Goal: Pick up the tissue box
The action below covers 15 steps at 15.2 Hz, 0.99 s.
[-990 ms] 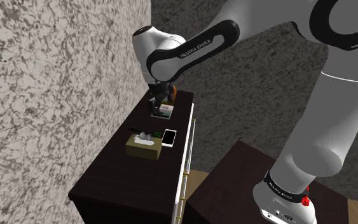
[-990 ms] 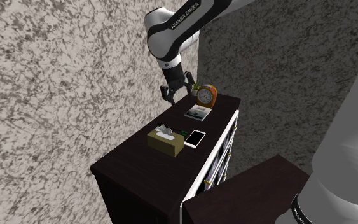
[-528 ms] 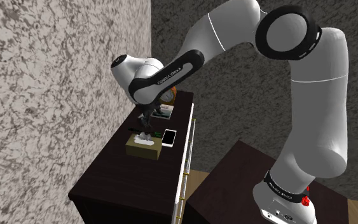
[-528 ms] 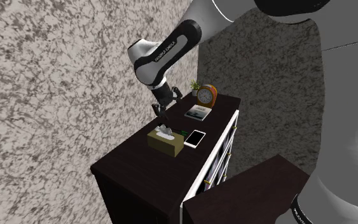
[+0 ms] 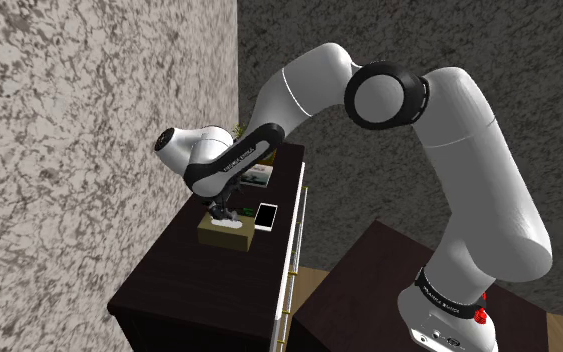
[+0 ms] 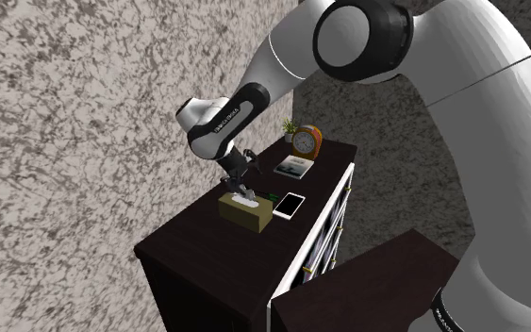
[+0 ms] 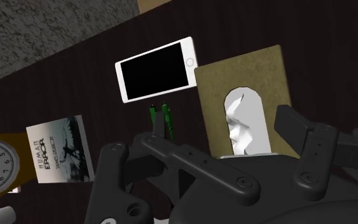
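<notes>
- Your gripper (image 6: 240, 186) hangs just above the tissue box (image 6: 246, 212), its black fingers spread and clasping nothing. The olive-brown box sits on the dark dresser top (image 6: 202, 247), on the side nearest the wall.
- In the wrist view the box lies closer to one finger than the other. Descend like this and that finger may land on the lid and shove or tip the box.
- A white tissue (image 7: 241, 121) stands up from the slot. Close too high and you likely pinch paper alone, which pulls free and leaves the box behind.
- A small green item (image 7: 161, 119) and a white phone (image 6: 290, 204) lie just beside the box. A wide finger coming down there could knock either one.
- The speckled wall (image 6: 65, 141) runs close behind the wrist, so a lift that swings that way risks a scrape.
- The book (image 6: 293, 167) and the clock (image 6: 305, 141) sit close together at the far end. They are at risk only from a careless carry.
</notes>
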Tool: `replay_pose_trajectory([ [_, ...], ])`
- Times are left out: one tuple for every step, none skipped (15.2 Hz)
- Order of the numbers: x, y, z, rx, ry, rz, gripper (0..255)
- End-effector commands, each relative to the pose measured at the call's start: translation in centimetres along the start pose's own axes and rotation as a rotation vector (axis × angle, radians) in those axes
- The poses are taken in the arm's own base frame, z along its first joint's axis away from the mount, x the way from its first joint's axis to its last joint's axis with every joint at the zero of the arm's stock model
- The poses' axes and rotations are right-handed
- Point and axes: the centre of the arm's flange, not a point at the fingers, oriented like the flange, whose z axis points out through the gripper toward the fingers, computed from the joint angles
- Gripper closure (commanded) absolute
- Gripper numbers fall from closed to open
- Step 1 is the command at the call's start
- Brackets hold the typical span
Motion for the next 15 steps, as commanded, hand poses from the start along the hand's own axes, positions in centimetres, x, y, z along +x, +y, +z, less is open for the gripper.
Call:
replay_pose_trajectory([
  [0.5,-0.8,1.0,-0.006,-0.002,-0.004,0],
  [0.6,-1.1,1.4,-0.006,-0.002,-0.004,0],
  [0.7,-1.3,1.9,-0.006,-0.002,-0.004,0],
  [0.9,-1.6,2.3,-0.006,-0.002,-0.004,0],
  [1.0,-1.8,2.8,-0.006,-0.002,-0.004,0],
  [1.3,-2.2,3.5,-0.006,-0.002,-0.004,0],
  [1.3,-2.2,3.5,-0.006,-0.002,-0.004,0],
  [1.3,-2.2,3.5,-0.006,-0.002,-0.004,0],
  [1.3,-2.2,3.5,-0.006,-0.002,-0.004,255],
  [1.3,-2.2,3.5,-0.006,-0.002,-0.004,255],
  [1.3,-2.2,3.5,-0.006,-0.002,-0.004,255],
  [1.3,-2.2,3.5,-0.006,-0.002,-0.004,255],
  [1.2,-2.2,3.5,-0.006,-0.002,-0.004,255],
  [1.3,-2.2,3.5,-0.006,-0.002,-0.004,255],
  [1.3,-2.2,3.5,-0.006,-0.002,-0.004,255],
])
